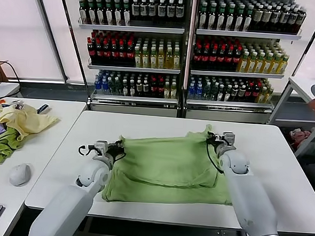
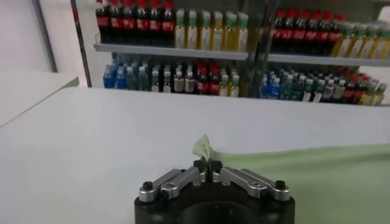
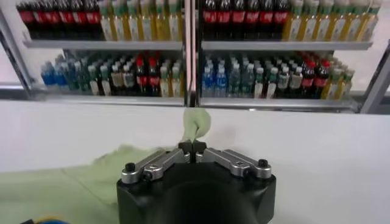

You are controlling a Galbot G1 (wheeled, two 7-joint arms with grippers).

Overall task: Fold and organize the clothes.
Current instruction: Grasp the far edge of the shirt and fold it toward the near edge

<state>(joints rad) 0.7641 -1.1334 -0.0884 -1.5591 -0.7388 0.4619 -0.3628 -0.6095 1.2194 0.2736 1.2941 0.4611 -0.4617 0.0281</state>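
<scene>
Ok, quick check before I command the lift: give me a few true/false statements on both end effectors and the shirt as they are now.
1. The left end effector is shut on a pinch of the green shirt. True.
2. The right end effector is open above the shirt. False: it is shut on a pinch of the fabric.
3. The shirt lies on the white table between the two arms. True.
4. The shirt is folded into a small neat square. False: it lies broad and wrinkled, with loose folds.
5. A heap of other clothes sits on the side table to the robot's left. True.
</scene>
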